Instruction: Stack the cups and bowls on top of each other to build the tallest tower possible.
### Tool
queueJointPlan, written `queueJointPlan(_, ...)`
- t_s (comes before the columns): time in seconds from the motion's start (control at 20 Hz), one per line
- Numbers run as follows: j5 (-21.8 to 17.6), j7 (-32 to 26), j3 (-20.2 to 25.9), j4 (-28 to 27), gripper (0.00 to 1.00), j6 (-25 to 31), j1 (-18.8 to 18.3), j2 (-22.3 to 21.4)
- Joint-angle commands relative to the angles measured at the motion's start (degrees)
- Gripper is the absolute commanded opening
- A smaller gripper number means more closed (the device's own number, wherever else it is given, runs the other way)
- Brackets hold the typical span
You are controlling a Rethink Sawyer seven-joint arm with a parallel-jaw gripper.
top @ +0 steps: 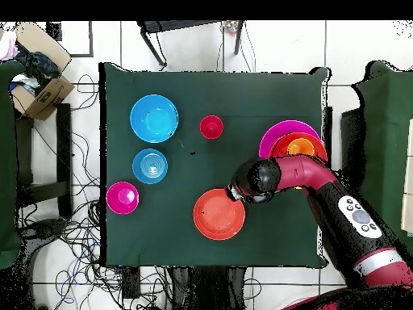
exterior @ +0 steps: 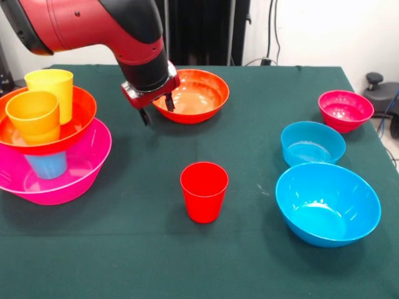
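Tool (exterior: 157, 108) hanging empty, tips apart, beside orange-red bowl (exterior: 193, 95); light, glossy, probably slippery, best pinched at the rim

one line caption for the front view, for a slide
Sawyer's open end effector hovers empty beside an orange-red bowl, a partial tower at one side, a red cup standing alone.

- Four cups are showing: a red cup (exterior: 204, 190) (top: 211, 127) standing alone, a yellow cup (exterior: 51, 92) and an orange cup (exterior: 34, 116) (top: 301, 148) sitting in the stack, and a light blue cup (exterior: 47, 164) under them.
- Six bowls are showing: one large pink bowl (exterior: 81, 172) (top: 278, 133), two orange-red bowls (exterior: 198, 95) (top: 219, 214) and (exterior: 80, 115), one large blue bowl (exterior: 328, 204) (top: 154, 118), one small blue bowl (exterior: 312, 142) (top: 150, 165), and one small magenta bowl (exterior: 345, 110) (top: 122, 196).
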Motion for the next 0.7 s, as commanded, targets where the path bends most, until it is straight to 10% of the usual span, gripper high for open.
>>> queueJointPlan(0.05, -5.1, -9.0, -0.9, -2.7, 1.0, -5.3, 2.3, 3.3)
queueJointPlan(0.25, -5.8, -10.9, -0.2, -2.3, 1.0, -6.3, 1.2, 3.6)
queueJointPlan(0.3, -5.5, -8.7, -0.6, -2.1, 0.0, -7.0, 1.1, 3.5)
queueJointPlan(0.7, -3.3, -8.8, 3.1, 3.5, 0.0, -10.4, -2.6, -1.8)
